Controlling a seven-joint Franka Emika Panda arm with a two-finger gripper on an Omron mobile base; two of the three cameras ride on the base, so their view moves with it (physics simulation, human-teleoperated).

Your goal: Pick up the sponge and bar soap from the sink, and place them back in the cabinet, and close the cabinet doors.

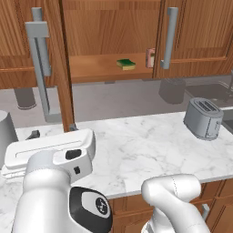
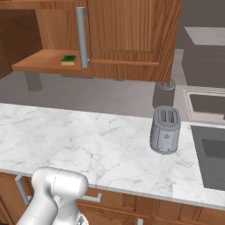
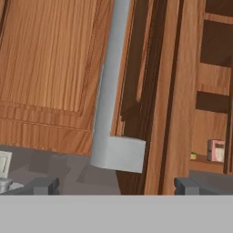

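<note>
The cabinet (image 1: 109, 27) is standing open above the marble counter (image 1: 150, 150), its shelf carrying both task items. The left cabinet door (image 1: 57, 59) is swinging edge-on at 10 o'clock, its grey bar handle (image 3: 109, 91) lying just ahead of the gripper (image 3: 116, 185), whose fingers are spread wide, grasping nothing. The sponge (image 1: 126, 64) is resting mid-shelf; the bar soap (image 1: 149, 58) is standing at 3 o'clock of it.

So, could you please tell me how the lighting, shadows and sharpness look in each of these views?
Left base view: soft, even light, and the toaster casts no visible shadow on the marble counter. Right base view: the same flat light, no glare, with the sponge small but crisp on the shelf. Hand view: the door handle looms large and slightly soft, and the soap looks blocky.
</note>
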